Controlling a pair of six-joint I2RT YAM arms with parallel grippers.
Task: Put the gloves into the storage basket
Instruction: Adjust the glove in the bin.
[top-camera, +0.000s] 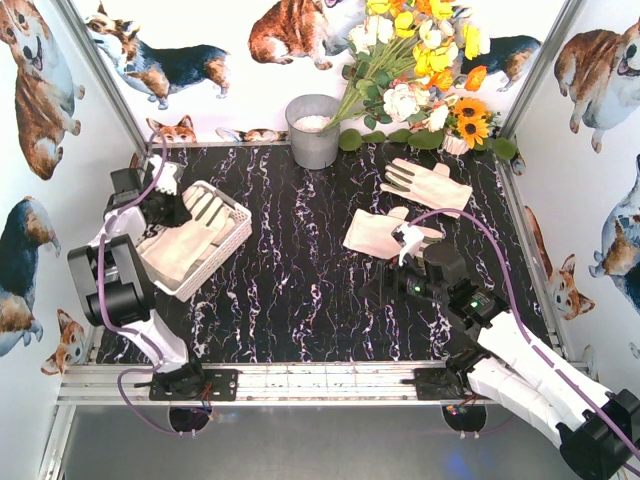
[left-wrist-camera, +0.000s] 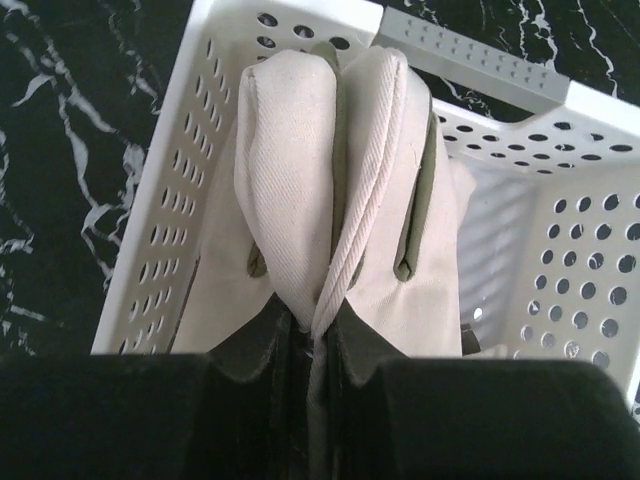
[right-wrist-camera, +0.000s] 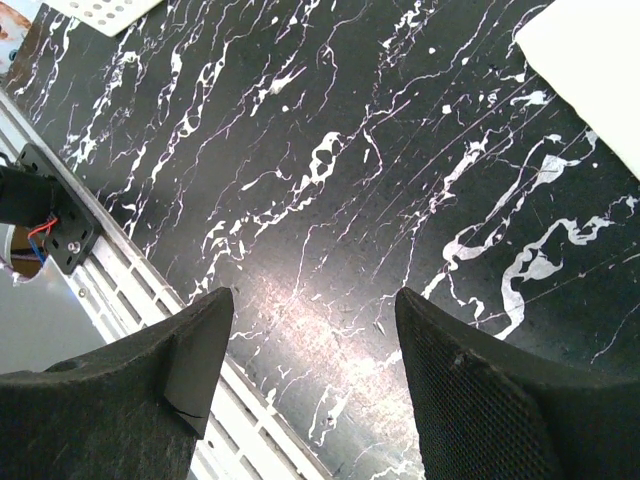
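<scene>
Quick count from the overhead view: one storage basket (top-camera: 240, 228), white with holey sides, sitting at the left middle of the frame on the black marbled worktop (top-camera: 300, 290).

For gloves I get four, with a caveat. Two are lying flat on the worktop in the right half. The upper glove (top-camera: 430, 183) is spread out with its finger end pointing left. The lower glove (top-camera: 378, 232) is just below and left of it, close, but I can't tell if they touch.

Third is the pinched glove (left-wrist-camera: 300, 180). The left tool (left-wrist-camera: 310, 345) is pressed together on it. In the left wrist view it's bunched up, cream with grey-olive showing in the folds, and it reaches over the inside of the basket toward the far end.

Fourth is the caveat. There's a cream heap (top-camera: 172, 255) lying in the lower-left part of the basket. It looks like another glove, but I can't say for sure it's separate from the pinched one.

The right tool (right-wrist-camera: 310, 305) is spread wide, hovering over bare worktop. Overhead, that arm's front end sits just below the lower glove, right of the middle of the frame.

Other stuff: one grey bucket (top-camera: 313, 135) at the top centre, one bunch of flowers (top-camera: 420, 60) at the upper right, and corgi prints (top-camera: 40, 80) all around the sides.
</scene>
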